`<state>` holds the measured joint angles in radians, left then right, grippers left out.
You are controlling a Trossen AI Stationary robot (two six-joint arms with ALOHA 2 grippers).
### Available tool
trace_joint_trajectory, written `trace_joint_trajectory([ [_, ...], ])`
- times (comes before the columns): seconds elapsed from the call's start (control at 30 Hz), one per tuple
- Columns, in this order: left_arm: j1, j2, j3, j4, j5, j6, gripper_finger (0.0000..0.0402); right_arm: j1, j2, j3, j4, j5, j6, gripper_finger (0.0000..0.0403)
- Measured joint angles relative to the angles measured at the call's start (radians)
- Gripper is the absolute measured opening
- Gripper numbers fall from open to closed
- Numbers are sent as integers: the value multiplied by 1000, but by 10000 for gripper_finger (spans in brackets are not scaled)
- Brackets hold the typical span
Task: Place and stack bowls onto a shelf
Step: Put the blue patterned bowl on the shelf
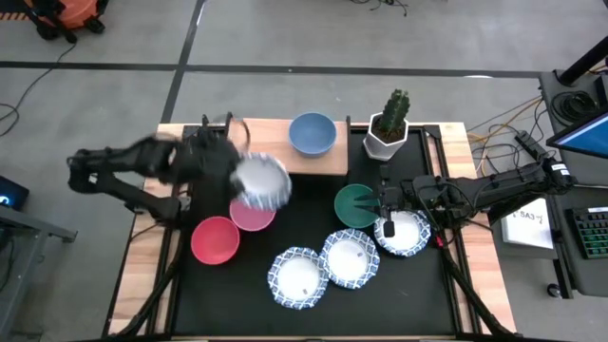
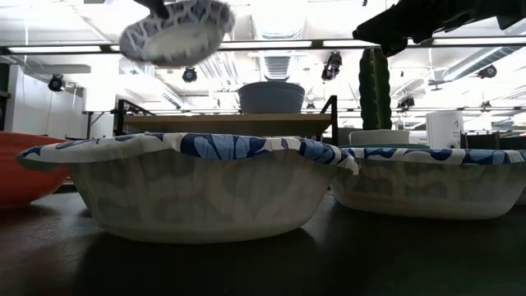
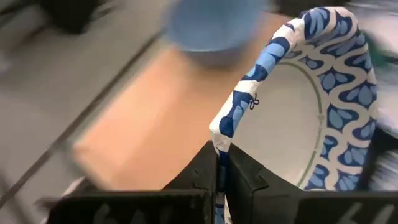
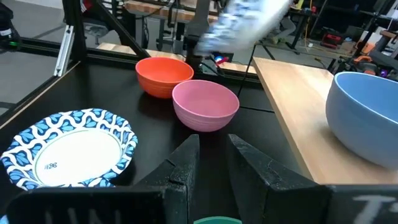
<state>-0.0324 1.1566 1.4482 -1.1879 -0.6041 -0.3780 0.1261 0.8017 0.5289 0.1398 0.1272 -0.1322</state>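
Observation:
My left gripper (image 1: pixel 249 176) is shut on a white bowl with a blue patterned rim (image 1: pixel 262 180), which is lifted over the pink bowl (image 1: pixel 252 216) and shows high in the low view (image 2: pixel 177 31). The blue bowl (image 1: pixel 312 133) stands on the light-wood shelf (image 1: pixel 275 157). The red bowl (image 1: pixel 216 239) sits on the black tabletop beside the pink one. My right gripper (image 4: pixel 211 163) is open and hovers at the green bowl (image 1: pixel 353 205), touching nothing. Three more patterned bowls (image 1: pixel 349 256) lie in a row near the front. My left gripper pinches the patterned bowl by its rim (image 3: pixel 222 134) between the two shut fingers (image 3: pixel 202 171), one on the inner side and one on the outer side. The bowl is lifted clear of the table and tilted, its hollow facing sideways.
A white faceted pot with a cactus (image 1: pixel 388 128) stands at the shelf's right end. The shelf top left of the blue bowl (image 1: pixel 261 138) is bare. The table's wooden edges (image 1: pixel 142 256) run along both sides.

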Motion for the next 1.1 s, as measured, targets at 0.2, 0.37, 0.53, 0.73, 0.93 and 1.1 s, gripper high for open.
trace_joint_trajectory([
  [0.2, 375, -17, -2, 71, 132, 183, 0, 0, 0, 0, 0, 0, 0, 73],
  [0.37, 622, 38, -2, 150, 296, 296, 0, 0, 0, 0, 0, 0, -1, 73],
  [0.53, 770, 118, -3, 185, 430, 345, 0, 0, 0, 0, 0, 0, -1, 73],
  [0.73, 797, 197, -3, 186, 458, 374, 1, 0, 0, 0, 0, 1, 1, 73],
  [0.93, 797, 240, -3, 192, 459, 382, 27, 0, 0, 0, 0, 4, 0, 73],
  [1.1, 797, 257, -3, 212, 458, 396, 66, 0, 0, 0, 0, 4, 0, 73],
])
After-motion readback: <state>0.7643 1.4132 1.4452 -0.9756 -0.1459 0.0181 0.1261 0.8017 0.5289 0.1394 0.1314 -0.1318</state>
